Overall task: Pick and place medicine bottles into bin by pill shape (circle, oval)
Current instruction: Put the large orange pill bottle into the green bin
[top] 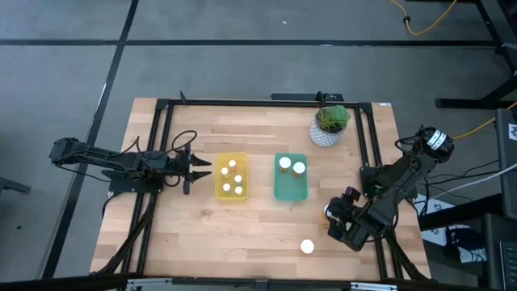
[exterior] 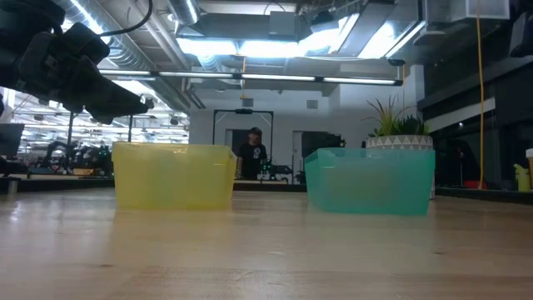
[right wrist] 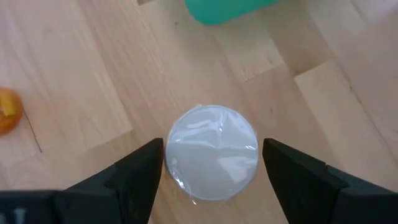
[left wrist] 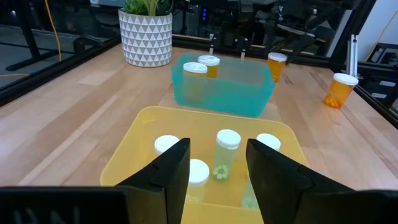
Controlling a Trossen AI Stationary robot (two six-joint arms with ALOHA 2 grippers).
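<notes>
Wooden bench (top: pixel 202 234) fills the frame rig, with a potted plant (top: pixel 330 126) at the far corner. On it the yellow bin (top: pixel 242 195) already holds five white-capped bottles (top: pixel 232 163), and the green bin (top: pixel 291 194) beside it holds two (top: pixel 285 163). By my count two bottles are left out: a white-capped one (top: pixel 307 246) near the front edge and an orange one (left wrist: pixel 341 89) by the right arm, so the sorting looks well past halfway. Left tool (top: pixel 203 168) hangs level just beside the yellow bin, jaws apart and empty. Right tool (right wrist: pixel 211 162) points straight down over a bottle cap (right wrist: pixel 211 152), which I take for the orange bottle's; its fingers (right wrist: pixel 134 171) straddle it, open and not yet closed on it.
</notes>
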